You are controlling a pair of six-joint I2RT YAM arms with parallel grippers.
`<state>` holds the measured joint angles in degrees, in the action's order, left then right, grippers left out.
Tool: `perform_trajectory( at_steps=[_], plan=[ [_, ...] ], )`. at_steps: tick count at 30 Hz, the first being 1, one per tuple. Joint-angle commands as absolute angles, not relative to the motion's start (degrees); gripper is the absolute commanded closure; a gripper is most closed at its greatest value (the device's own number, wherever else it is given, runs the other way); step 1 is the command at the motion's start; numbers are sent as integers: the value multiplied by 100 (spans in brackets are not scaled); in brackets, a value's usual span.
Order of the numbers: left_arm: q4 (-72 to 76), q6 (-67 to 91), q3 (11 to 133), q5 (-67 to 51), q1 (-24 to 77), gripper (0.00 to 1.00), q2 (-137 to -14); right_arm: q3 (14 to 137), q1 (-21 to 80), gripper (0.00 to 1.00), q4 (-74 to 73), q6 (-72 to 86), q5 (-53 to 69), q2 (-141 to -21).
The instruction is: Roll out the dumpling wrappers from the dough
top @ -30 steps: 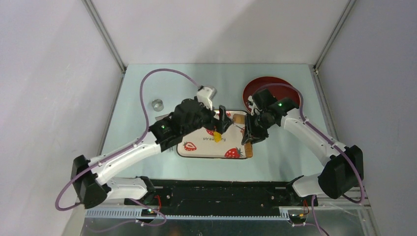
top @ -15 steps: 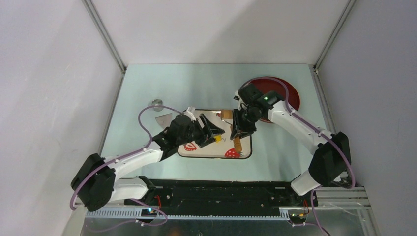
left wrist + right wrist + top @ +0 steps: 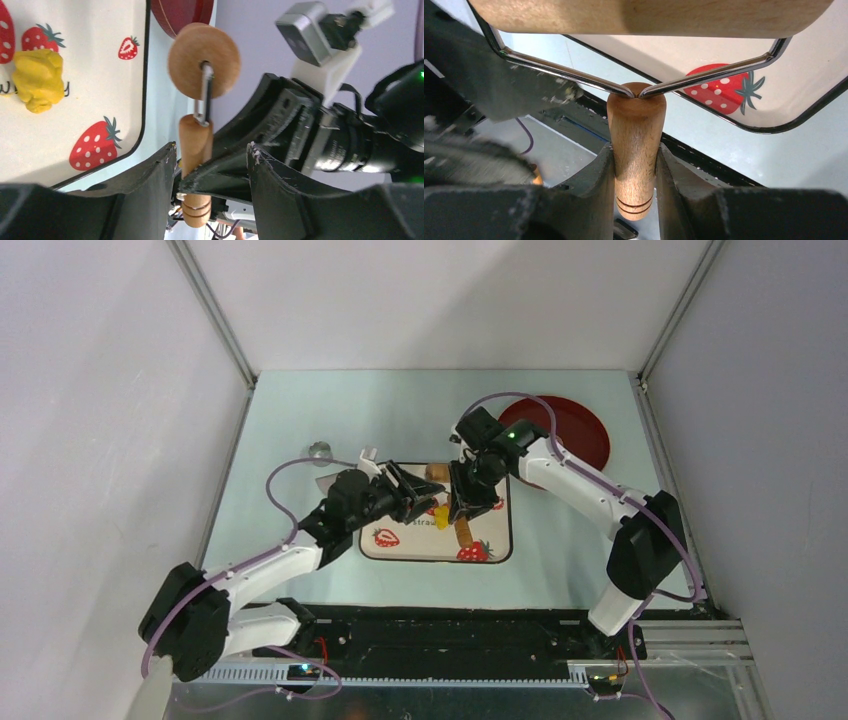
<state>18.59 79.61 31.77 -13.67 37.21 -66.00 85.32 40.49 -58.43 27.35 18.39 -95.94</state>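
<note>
Both arms have shifted since a second ago: the right arm has swung in from the tray's right edge, carrying the rolling pin (image 3: pixel 452 502) over the tray's middle, and the left arm has pulled lower and leftward, its jaws narrowing on the way.

Now the right tool (image 3: pixel 468 502) is clenched on the pin's wooden handle (image 3: pixel 636 130), one finger on either side of it. A wire fork (image 3: pixel 574 75) runs from the handle's top to the roller barrel (image 3: pixel 649 12). The barrel hangs above the strawberry-print tray (image 3: pixel 420 542); whether it touches the tray cannot be told.

The left tool (image 3: pixel 425 502) reaches in from the left with its jaws apart and nothing between them. Its wrist view looks through that gap at the pin's handle and the right tool beyond.

The dough (image 3: pixel 39 80) is a bright yellow lump lying on the tray, among the printed strawberries. From above it sits just beside the left tool's tips and just left of the pin.

A red plate (image 3: pixel 570 425) lies on the surface (image 3: pixel 400 410) behind the tray's right corner, and a small metal ring (image 3: pixel 320 450) stands well off to the left.
</note>
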Motion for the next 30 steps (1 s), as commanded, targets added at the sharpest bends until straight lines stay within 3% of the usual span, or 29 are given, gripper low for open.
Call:
perform_trajectory(
  at_steps=[1,8,15,22,26,30],
  plan=[
    [2026,8080,3134,-1243,3641,42,-6696,8955,4080,100,-5838,2804,1809,-9530],
    [2044,7952,3205,-1155,3587,45,-6943,8949,4108,100,-5871,2806,1896,-9527],
    [2091,7936,3280,-1080,3567,56,-7118,8959,4158,100,-5892,2780,1962,-9615],
    [2142,7980,3330,-1017,3566,58,-7257,9020,4212,100,-5930,2743,2037,-9721],
    [2185,7999,3388,-968,3565,69,-7314,9035,4231,100,-5941,2739,2052,-9750],
    [2210,8024,3443,-946,3563,71,-7392,9046,4245,100,-5965,2741,2071,-9754]
  ],
)
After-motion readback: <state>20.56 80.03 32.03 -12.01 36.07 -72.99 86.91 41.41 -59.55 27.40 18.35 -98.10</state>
